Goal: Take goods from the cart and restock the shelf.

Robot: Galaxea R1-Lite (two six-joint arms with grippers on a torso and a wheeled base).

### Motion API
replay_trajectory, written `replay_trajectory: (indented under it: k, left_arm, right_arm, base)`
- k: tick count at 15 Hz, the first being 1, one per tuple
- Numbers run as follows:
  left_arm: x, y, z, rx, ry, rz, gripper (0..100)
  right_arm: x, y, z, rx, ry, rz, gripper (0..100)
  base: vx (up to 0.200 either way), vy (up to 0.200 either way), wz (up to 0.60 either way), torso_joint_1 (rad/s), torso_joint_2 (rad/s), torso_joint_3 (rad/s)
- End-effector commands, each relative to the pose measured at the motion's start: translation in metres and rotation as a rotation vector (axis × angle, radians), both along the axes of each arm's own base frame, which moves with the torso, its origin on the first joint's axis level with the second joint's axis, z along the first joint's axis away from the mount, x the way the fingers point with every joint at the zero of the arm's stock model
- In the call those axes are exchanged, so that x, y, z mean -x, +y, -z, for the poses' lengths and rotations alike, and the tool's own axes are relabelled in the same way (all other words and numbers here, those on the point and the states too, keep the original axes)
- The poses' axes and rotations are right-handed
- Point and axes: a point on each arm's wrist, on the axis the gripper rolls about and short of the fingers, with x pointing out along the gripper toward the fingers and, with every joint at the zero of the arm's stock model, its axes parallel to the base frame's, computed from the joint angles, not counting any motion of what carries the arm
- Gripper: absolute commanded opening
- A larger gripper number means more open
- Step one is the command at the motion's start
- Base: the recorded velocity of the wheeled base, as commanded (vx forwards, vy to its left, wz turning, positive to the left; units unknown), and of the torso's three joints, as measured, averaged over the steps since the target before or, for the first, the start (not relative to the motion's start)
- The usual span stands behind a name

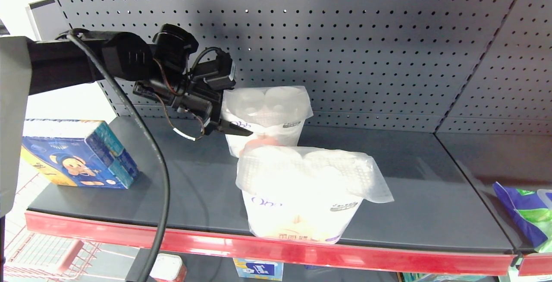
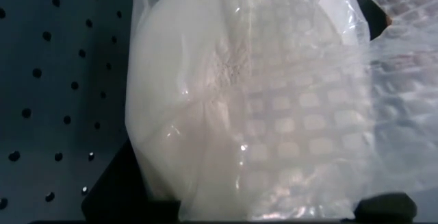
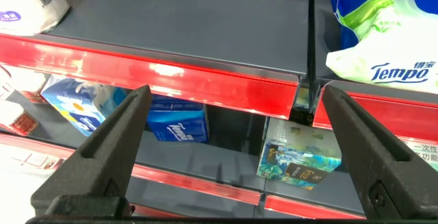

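Observation:
A clear-wrapped pack of white toilet rolls (image 1: 276,109) stands at the back of the dark shelf board (image 1: 414,178), against the pegboard. My left gripper (image 1: 235,120) comes in from the left and is shut on this pack. In the left wrist view the pack (image 2: 253,94) lies between the dark fingers (image 2: 116,190). A second, similar pack (image 1: 302,191) stands at the shelf's front edge, just in front of the first. Lower down, in front of the shelf's red edge (image 3: 171,73), my right gripper (image 3: 236,183) hangs open with nothing in it.
A blue tissue box (image 1: 77,152) lies at the shelf's left end. A blue-green bag (image 1: 524,213) lies on the neighbouring shelf to the right, white and green in the right wrist view (image 3: 383,53). Boxes (image 3: 178,121) fill the lower shelf. The red wire cart (image 1: 34,247) is at lower left.

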Motion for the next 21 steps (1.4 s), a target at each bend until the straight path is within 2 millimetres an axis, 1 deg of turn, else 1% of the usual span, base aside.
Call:
replay_trajectory:
  k: [1, 10, 15, 20, 21]
  left_arm:
    - [0.0, -0.002, 0.001, 0.0, 0.004, 0.004, 0]
    - [0.002, -0.01, 0.002, -0.002, 0.006, 0.021, 0]
    - [0.004, -0.019, 0.002, -0.001, 0.004, 0.043, 0]
    - [0.003, -0.02, 0.003, -0.001, 0.005, 0.042, 0]
    - [0.003, -0.02, 0.003, -0.001, 0.005, 0.041, 100]
  right_arm:
    - [0.0, 0.0, 0.0, 0.0, 0.0, 0.0, 100]
    - [0.0, 0.0, 0.0, 0.0, 0.0, 0.0, 100]
    - [0.0, 0.0, 0.0, 0.002, 0.0, 0.0, 100]
    - [0.0, 0.0, 0.0, 0.0, 0.0, 0.0, 100]
    - [0.0, 0.0, 0.0, 0.0, 0.002, 0.0, 100]
  base:
    - [0.0, 0.0, 0.0, 0.0, 0.0, 0.0]
    - [0.0, 0.0, 0.0, 0.0, 0.0, 0.0]
    - [0.0, 0.0, 0.0, 0.0, 0.0, 0.0]
    - [0.0, 0.0, 0.0, 0.0, 0.0, 0.0]
    - [0.0, 0.0, 0.0, 0.0, 0.0, 0.0]
